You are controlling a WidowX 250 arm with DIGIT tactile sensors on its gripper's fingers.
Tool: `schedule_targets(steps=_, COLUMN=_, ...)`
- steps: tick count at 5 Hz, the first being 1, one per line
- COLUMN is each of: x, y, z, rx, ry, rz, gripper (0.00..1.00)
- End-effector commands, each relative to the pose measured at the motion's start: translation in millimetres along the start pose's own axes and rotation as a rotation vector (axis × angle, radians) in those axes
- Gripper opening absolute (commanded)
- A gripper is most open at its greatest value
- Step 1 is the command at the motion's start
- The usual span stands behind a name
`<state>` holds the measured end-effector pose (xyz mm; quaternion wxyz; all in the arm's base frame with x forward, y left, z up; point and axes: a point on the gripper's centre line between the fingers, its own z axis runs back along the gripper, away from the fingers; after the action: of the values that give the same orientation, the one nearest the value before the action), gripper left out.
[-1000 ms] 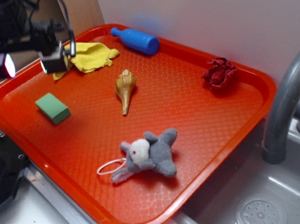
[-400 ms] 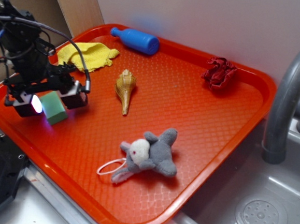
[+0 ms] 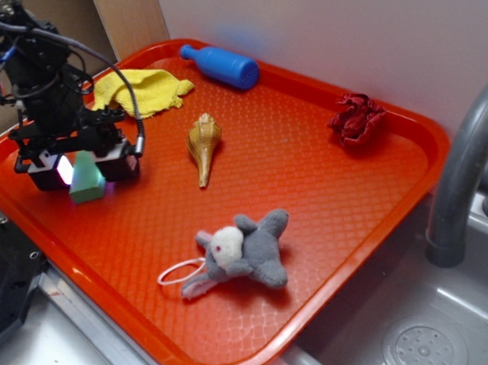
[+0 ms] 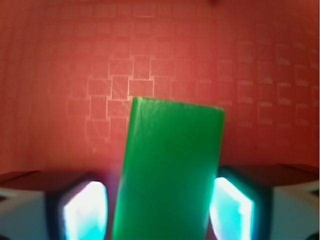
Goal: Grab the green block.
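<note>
Wrist view shows the green block [image 4: 167,172] standing between the two lit fingers of the gripper [image 4: 162,205]. The jaws are spread around it, one just beside each long side; whether they touch it cannot be told. It sits near the left edge of the red tray [image 3: 328,189]. The block looks light, stiff and smooth, so squeezing its flat long sides seems best.

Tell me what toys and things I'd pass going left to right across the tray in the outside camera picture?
Pincer around the green block → yellow cloth → seashell → blue bottle → stuffed elephant → crumpled red thing.
</note>
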<state>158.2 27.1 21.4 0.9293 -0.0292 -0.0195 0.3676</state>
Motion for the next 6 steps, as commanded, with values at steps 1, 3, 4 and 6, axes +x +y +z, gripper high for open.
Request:
schedule_targets(steps=1, x=5, y=-18, z=41, rx=0.120, ry=-0.092, rz=-0.438, gripper=0.00)
schedule_targets(steps=3, x=9, y=-68, z=79, rx=0.150, ry=-0.100, rz=-0.713, gripper=0.00)
schedule_targets(steps=4, x=8, y=-99, z=126, rx=0.118, ry=-0.096, rz=-0.833, gripper=0.00)
schedule_targets(steps=6, x=1, y=-95, z=205, rx=0.031, ry=-0.144, rz=-0.875, gripper=0.00)
